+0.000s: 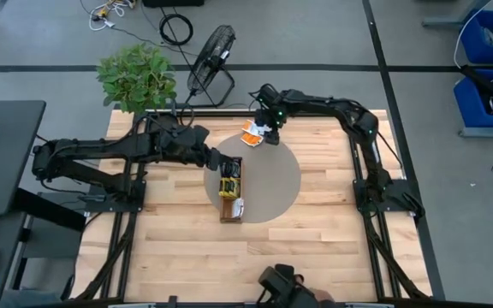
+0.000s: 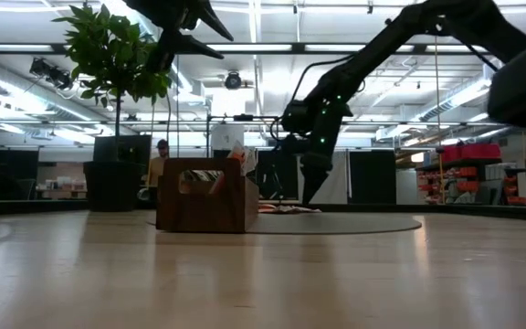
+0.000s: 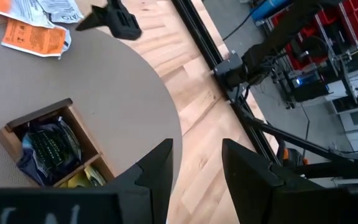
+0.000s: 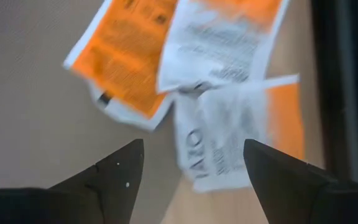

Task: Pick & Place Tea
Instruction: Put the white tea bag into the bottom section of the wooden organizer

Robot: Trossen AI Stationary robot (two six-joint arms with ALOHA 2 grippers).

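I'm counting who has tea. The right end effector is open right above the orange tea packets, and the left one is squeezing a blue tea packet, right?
Not quite. The left end effector is empty: the left wrist view shows nothing between its fingers. The dark tea packet lies in the wooden tray. The right end effector is indeed open above the orange tea packets.

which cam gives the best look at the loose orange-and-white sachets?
Right wrist view: the orange-and-white sachets fill it, beyond the open right gripper. High view shows them small; left wrist catches them at the picture's edge; low view barely shows them.
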